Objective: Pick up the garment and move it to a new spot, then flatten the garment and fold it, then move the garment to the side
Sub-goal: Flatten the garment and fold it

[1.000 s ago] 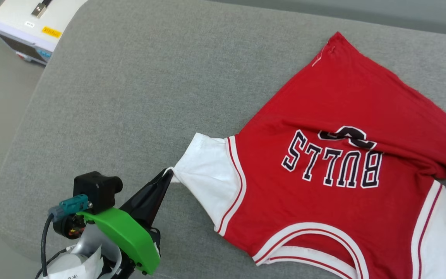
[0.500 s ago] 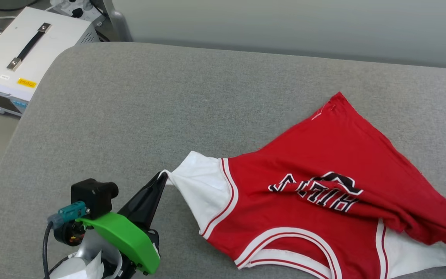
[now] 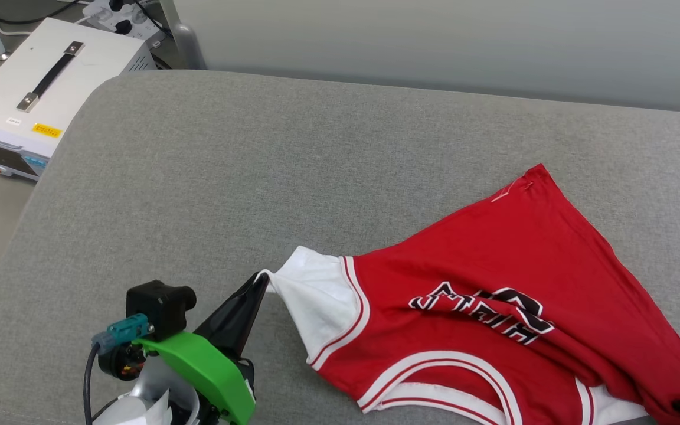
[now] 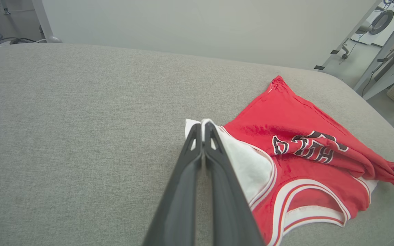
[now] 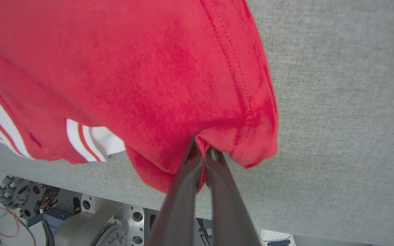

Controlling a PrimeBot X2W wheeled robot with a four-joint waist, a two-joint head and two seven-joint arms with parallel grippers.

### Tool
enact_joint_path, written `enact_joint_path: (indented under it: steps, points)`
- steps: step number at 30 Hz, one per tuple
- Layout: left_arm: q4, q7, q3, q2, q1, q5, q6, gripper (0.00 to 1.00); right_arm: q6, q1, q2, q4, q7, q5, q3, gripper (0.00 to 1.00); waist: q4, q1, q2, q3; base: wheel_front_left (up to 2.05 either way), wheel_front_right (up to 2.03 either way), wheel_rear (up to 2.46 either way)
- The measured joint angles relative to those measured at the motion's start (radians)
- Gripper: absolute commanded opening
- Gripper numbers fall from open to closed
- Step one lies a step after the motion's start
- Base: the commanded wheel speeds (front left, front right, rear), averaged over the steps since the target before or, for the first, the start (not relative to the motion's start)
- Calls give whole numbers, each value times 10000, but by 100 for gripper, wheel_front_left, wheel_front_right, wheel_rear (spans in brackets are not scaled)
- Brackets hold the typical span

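Over the last second the garment (image 3: 493,254) has slumped: its black lettering (image 3: 481,310), flat and readable before, is now creased under a fold, and the right side has gathered in. The left gripper (image 3: 263,280), at the near left, is clamped on the tip of the white sleeve (image 3: 319,292). The right gripper (image 5: 204,150) is pinched on a bunch of the red hem (image 5: 251,112) at the near right edge. Between them the garment lies on the near right part of the grey cushion (image 3: 245,177), long axis running left to right. Its bulk sits closer to the right gripper, so any flattening likely turns on pulling the two holds apart along that line.
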Motion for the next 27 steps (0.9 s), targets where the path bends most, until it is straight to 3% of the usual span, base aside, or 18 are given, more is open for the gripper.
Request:
enact_joint_path:
  steps: [6,15,27]
  points:
    - [-10,0,-90,-21,-14,2,-42,0,0,-381,-272,-564,-144,123,138,100,103,0,0,108,0,0,0]
    - [-460,-40,-165,-40,-270,144,-48,0,0,-2813,-903,-1898,453,393,844,100,395,0,0,605,0,0,0]
    - [-694,-217,-481,-499,-987,529,-297,0,0,-6133,-1390,100,731,-564,2080,100,1289,1,0,1953,0,0,0]
